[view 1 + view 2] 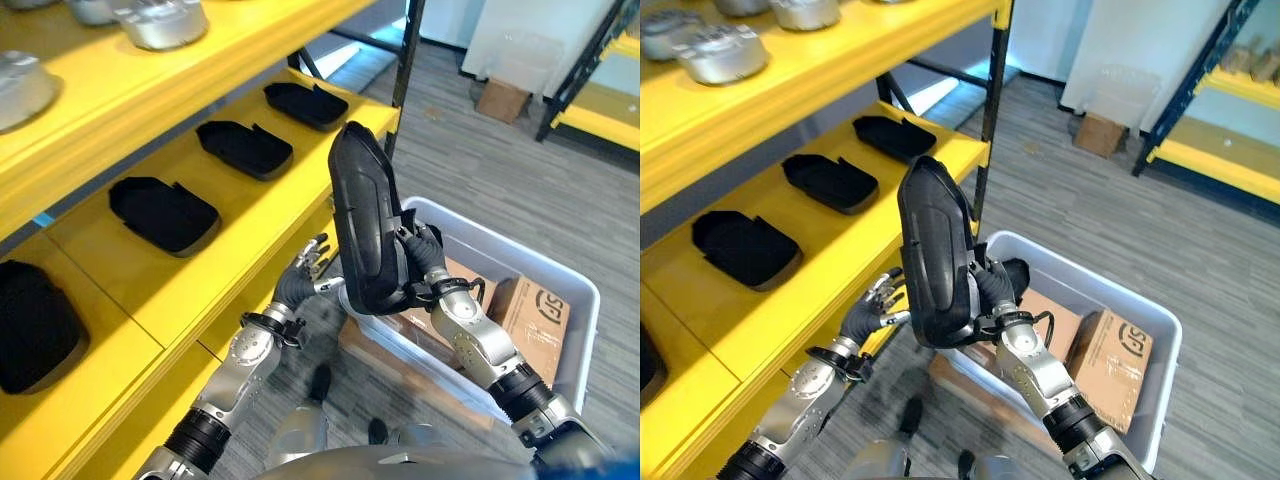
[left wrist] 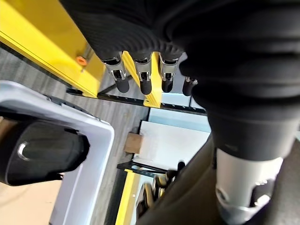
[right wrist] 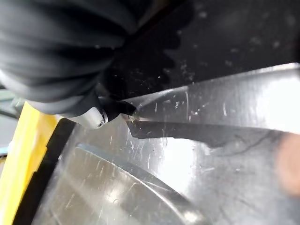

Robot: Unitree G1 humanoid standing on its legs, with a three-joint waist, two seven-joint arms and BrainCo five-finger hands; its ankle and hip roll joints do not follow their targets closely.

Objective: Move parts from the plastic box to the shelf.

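Shelf [image 1: 250,205] beside us, plastic box [image 1: 575,300] below, black part [image 1: 365,215] held upright above the box's near rim.
Our right hand [image 1: 425,262] is clamped on the part's long side, long axis vertical; left hand [image 1: 305,275] slack-fingered, holding nothing. Right wrist view adds the part's scratched plastic up close.

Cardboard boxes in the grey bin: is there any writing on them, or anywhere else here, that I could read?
Cardboard box in the plastic box: a dark printed mark on its side, reading 'SF'.
Black part held up: no lettering visible.
Yellow shelf and the black parts lying on it: no labels, numbers or signs to read.
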